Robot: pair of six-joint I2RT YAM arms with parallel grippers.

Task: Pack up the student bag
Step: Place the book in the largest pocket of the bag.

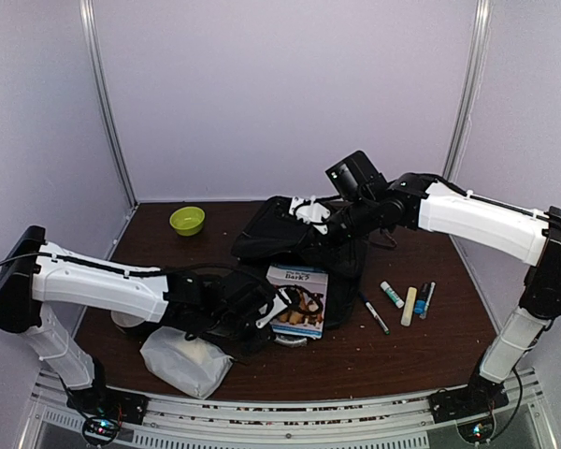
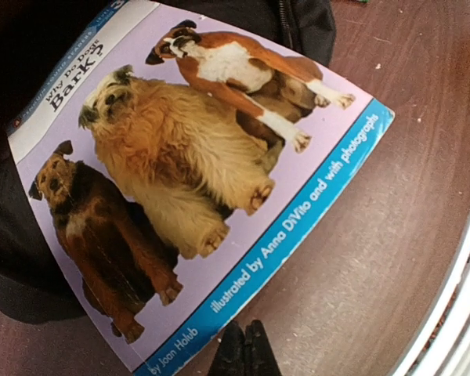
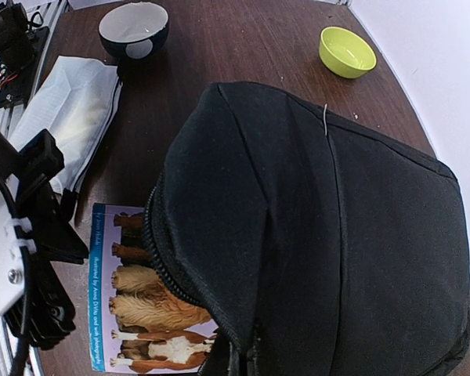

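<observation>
The student bag (image 1: 280, 232) is a big black backpack lying mid-table. My right gripper (image 3: 243, 365) is shut on its fabric by the zipper edge and holds the mouth lifted. A lilac picture book of dogs (image 2: 196, 157) is tilted up with its far end under the bag's open mouth (image 3: 160, 258); its near edge is lifted off the brown table. My left gripper (image 2: 245, 345) is shut, its tips right at the book's blue near edge, which is held between them.
A green bowl (image 1: 187, 221) sits at the back left. A dark bowl (image 3: 133, 30) and a white pouch (image 1: 185, 360) lie near the left arm. Markers and a glue stick (image 1: 409, 304) and a pen (image 1: 374, 313) lie right of the book.
</observation>
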